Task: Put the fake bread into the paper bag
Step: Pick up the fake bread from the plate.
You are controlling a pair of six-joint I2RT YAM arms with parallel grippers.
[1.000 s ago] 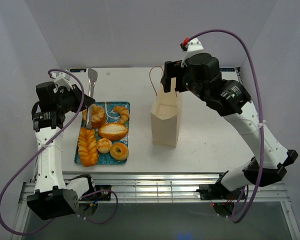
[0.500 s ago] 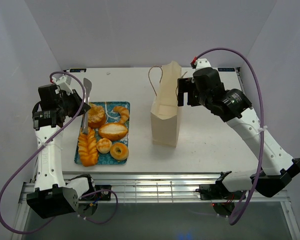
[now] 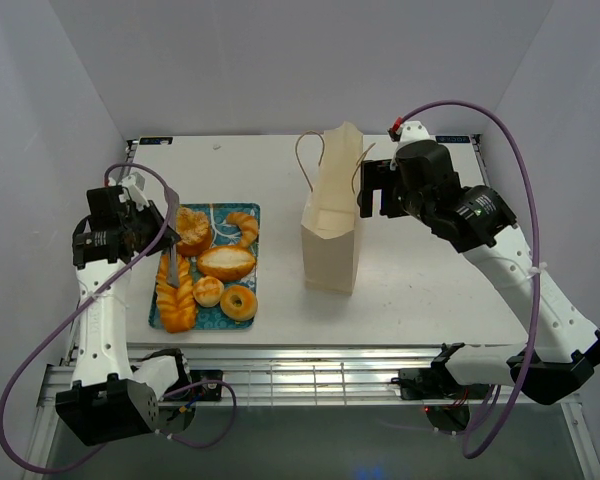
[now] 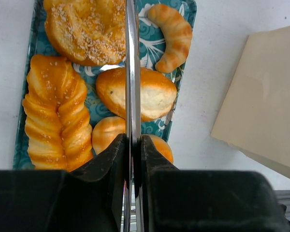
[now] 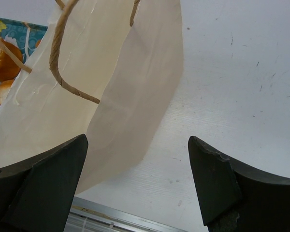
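Observation:
Glossy toy breads lie on a teal tray (image 3: 256, 250): seeded round pastry (image 3: 192, 231), croissant (image 3: 244, 227), oval roll (image 3: 226, 263), braided loaf (image 3: 176, 293), small bun (image 3: 208, 291), bagel (image 3: 239, 302). My left gripper (image 3: 158, 226) is shut on a thin metal utensil (image 4: 131, 72), seen edge-on over the oval roll (image 4: 154, 94) and the round pastry (image 4: 84, 31). The paper bag (image 3: 330, 235) stands upright and open mid-table. My right gripper (image 3: 372, 190) is open and empty just right of the bag's top; the bag's side (image 5: 106, 96) and cord handle (image 5: 58, 58) fill its wrist view.
The tray sits left of the bag with a gap of bare white table between them. White walls close in the table at the left, back and right. A metal rail (image 3: 310, 375) runs along the near edge.
My right gripper has drawn back from the bag's top to the right. My left gripper has swung the metal utensil down over the tray.

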